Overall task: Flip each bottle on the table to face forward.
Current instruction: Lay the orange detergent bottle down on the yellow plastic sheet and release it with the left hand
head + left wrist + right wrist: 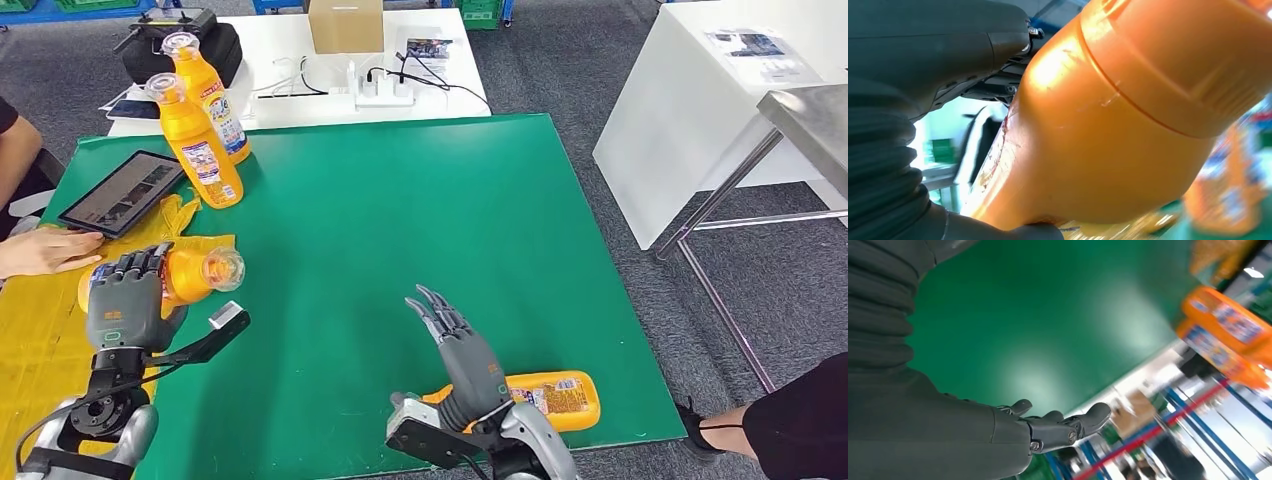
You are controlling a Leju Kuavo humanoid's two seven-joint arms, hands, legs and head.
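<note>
Your left hand (125,300) grips a bottle (190,275) in the air above the counter's (400,220) left side, fingers wrapped over its body, cap pointing inward. Your right hand (455,345) is spread wide, holding nothing, just above another bottle (555,395) lying at the near edge. Two more bottles (200,140) stand at the far left corner. Expect smooth, rigid plastic, likely slippery and weighty if full. Take the wide body, not the neck.
</note>
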